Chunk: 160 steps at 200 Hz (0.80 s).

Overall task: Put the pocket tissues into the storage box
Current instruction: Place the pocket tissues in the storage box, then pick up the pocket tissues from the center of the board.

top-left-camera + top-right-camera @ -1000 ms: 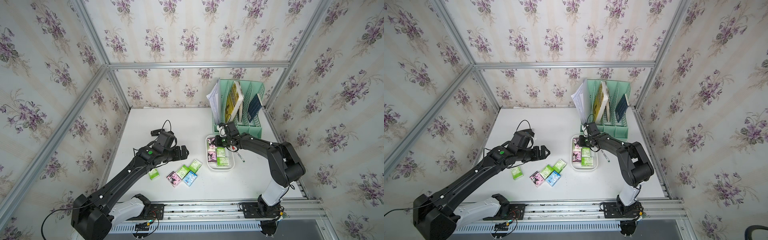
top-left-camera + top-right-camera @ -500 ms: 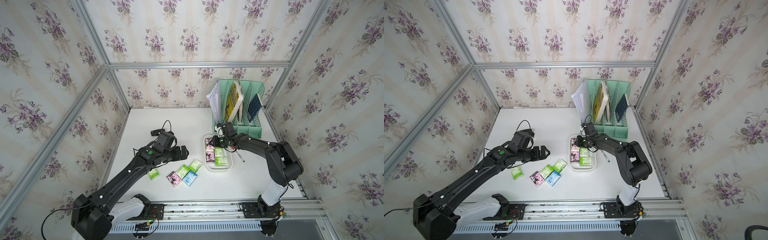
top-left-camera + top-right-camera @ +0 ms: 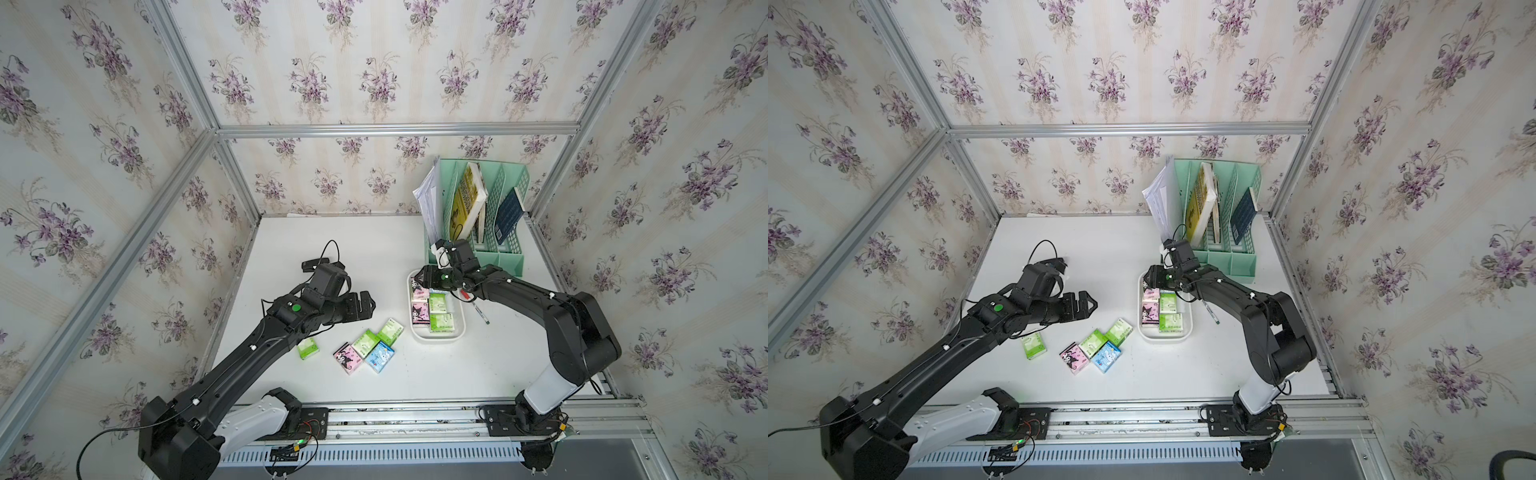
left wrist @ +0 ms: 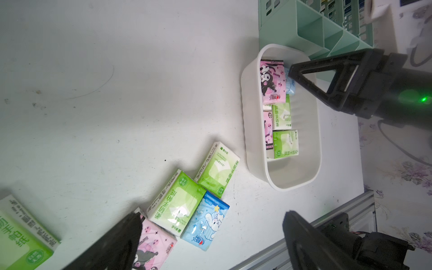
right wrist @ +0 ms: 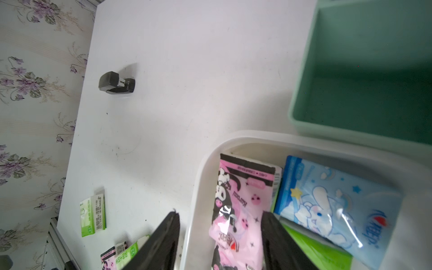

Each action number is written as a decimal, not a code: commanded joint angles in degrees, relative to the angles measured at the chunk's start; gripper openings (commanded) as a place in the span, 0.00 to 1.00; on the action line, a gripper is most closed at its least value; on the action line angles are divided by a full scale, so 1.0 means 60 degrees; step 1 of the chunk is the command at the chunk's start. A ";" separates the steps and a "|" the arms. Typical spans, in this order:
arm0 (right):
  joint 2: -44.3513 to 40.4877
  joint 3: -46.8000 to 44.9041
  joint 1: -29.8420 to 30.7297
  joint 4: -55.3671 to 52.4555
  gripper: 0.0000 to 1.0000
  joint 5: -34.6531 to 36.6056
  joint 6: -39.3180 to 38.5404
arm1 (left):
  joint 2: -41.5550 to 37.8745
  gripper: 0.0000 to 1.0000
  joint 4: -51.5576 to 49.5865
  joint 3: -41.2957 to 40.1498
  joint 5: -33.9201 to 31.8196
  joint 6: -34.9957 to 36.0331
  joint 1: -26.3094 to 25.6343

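The white storage box (image 3: pixel 436 337) sits mid-right on the table and holds several pocket tissues: pink (image 5: pixel 236 198), blue (image 5: pixel 332 201) and green (image 3: pixel 440 322). My right gripper (image 3: pixel 424 280) hangs open over the box's far end. In the right wrist view one finger stands outside the box wall (image 5: pixel 201 175) and the other inside, with the pink pack lying loose between them. Several more packs lie on the table left of the box: green (image 3: pixel 308 348), pink (image 3: pixel 348 358), blue (image 3: pixel 380 356). My left gripper (image 3: pixel 365 305) hovers open and empty above them.
A mint green desk organizer (image 3: pixel 478 249) with books and papers stands right behind the box. A pen (image 3: pixel 480 311) lies to the box's right. A small black object (image 5: pixel 117 83) rests on the table's far left part. An aluminium rail (image 3: pixel 415 409) runs along the front edge.
My right gripper has opened over the far end of the box, and the pink pack now lies loose in the box. The left arm has not moved.
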 commanded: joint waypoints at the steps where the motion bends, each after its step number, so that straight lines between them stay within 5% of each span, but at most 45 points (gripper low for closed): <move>1: -0.0571 -0.0202 0.0058 -0.0012 0.61 0.0028 -0.0227 | -0.0219 0.99 -0.0372 0.0086 -0.0311 0.0268 0.0166; 67: -0.1881 -0.0959 0.2396 0.0362 0.66 0.0283 -0.0768 | -0.1685 0.99 -0.1086 -0.0717 0.0516 0.0474 0.2465; 122: -0.0057 0.0086 0.4348 0.0342 0.66 -0.0116 -0.1074 | -0.2187 0.99 -0.2037 -0.0684 0.0744 0.0810 0.3926; 160: 0.1457 0.0997 0.4638 -0.0140 0.66 0.0397 -0.0964 | -0.2342 0.99 -0.2231 -0.0748 0.1325 0.1115 0.4843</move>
